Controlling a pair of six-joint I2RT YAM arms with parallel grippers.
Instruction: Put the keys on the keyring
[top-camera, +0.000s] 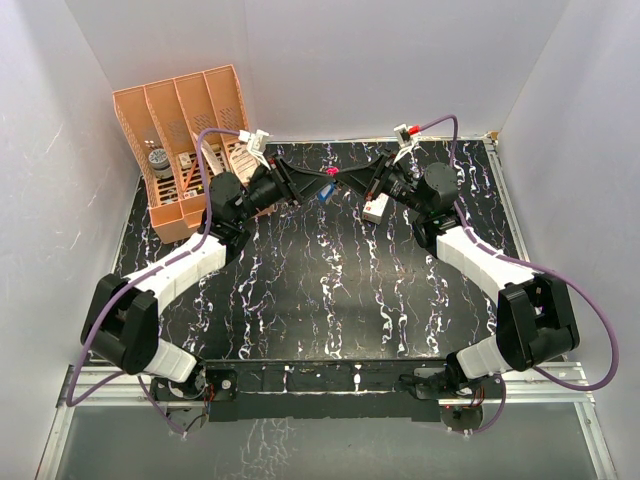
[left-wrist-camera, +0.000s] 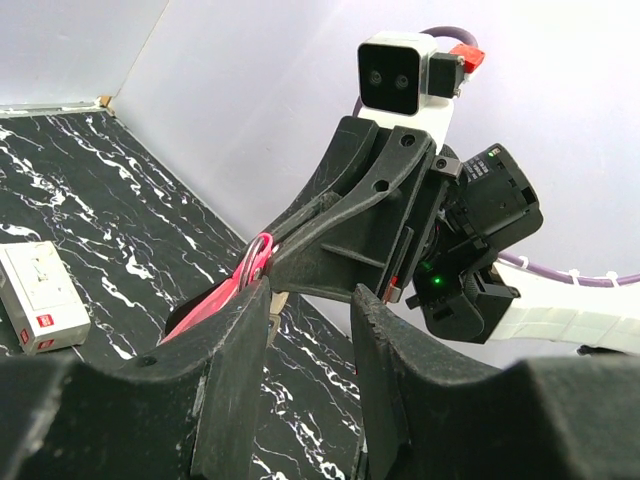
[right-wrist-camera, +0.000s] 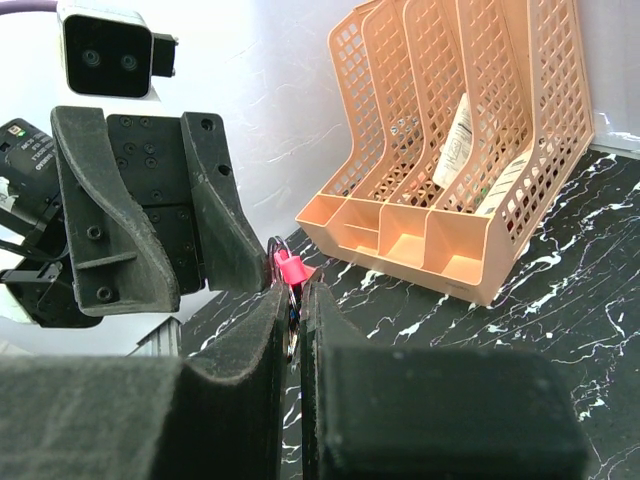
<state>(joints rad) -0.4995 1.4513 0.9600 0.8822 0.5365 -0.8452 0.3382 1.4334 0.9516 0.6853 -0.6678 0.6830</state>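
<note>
In the top view, the left arm (top-camera: 185, 262) is extended from its base toward 1 o'clock and the right arm (top-camera: 480, 258) toward 11 o'clock. The left gripper (top-camera: 318, 183) and the right gripper (top-camera: 346, 182) are brought tip to tip. The left jaws are held apart, and the right jaws are pressed to a thin slit.

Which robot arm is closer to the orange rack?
Left. The left arm passes right beside the orange rack, and the left end effector sits just right of it. The right end effector meets it farther right, and the right arm stretches away to the other side.
</note>
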